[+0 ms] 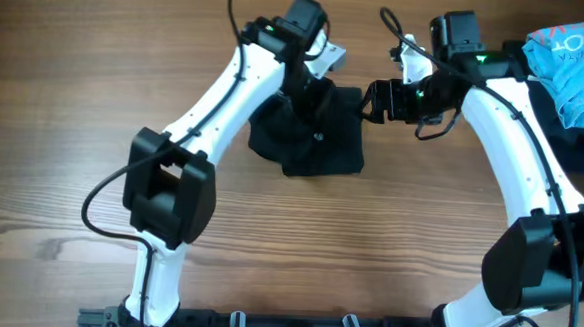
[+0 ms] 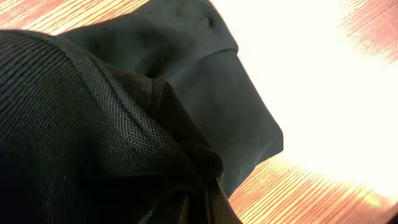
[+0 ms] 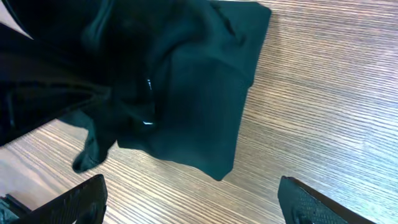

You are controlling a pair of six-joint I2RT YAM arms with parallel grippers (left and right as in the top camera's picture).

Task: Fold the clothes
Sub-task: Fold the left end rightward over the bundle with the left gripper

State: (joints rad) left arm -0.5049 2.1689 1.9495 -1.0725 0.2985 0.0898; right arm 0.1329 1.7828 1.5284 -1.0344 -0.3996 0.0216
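T-shirt (image 1: 325, 150) seemingly in left end effector (image 1: 312, 100)

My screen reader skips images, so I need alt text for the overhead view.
A bunched black T-shirt lies on a wooden table, the left hand shut on its top. The right hand hovers open beside it; a light-blue garment sits at the far right.

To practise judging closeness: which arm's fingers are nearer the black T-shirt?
Left. The left fingers are shut on the black T-shirt, bunching it; the right fingers stand open beside its edge, not touching.
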